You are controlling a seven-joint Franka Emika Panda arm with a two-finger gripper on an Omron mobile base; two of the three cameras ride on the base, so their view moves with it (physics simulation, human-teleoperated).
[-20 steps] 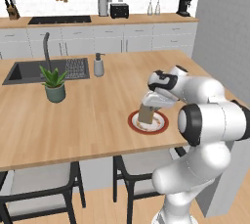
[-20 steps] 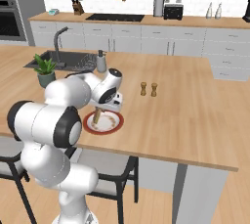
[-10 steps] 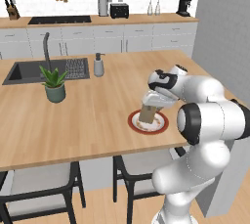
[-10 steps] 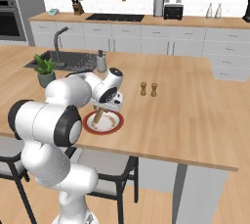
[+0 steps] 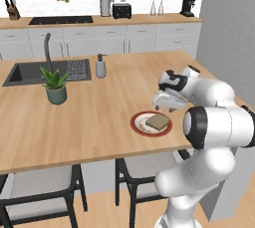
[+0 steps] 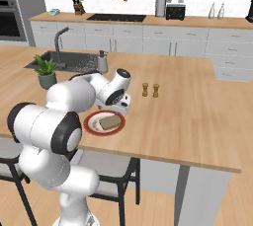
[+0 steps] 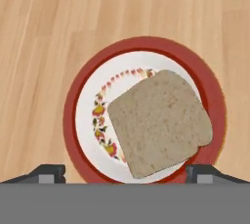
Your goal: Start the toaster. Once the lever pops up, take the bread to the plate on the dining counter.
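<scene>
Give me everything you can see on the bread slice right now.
The bread is one thin, squarish tan-brown slice with a slightly darker crust edge and rounded corners. It lies flat on the plate, rotated askew and off-centre, covering part of the white middle and reaching over the red rim on one side. The plate sits on the dining counter. The gripper hovers above, jaws wide apart, not touching the slice.

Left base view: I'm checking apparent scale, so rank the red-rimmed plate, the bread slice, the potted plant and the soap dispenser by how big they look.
1. Green potted plant
2. Round red-rimmed plate, close to the plant, so unsure
3. White soap dispenser
4. Tan-brown bread slice

The dispenser stands farther from the camera.
</scene>
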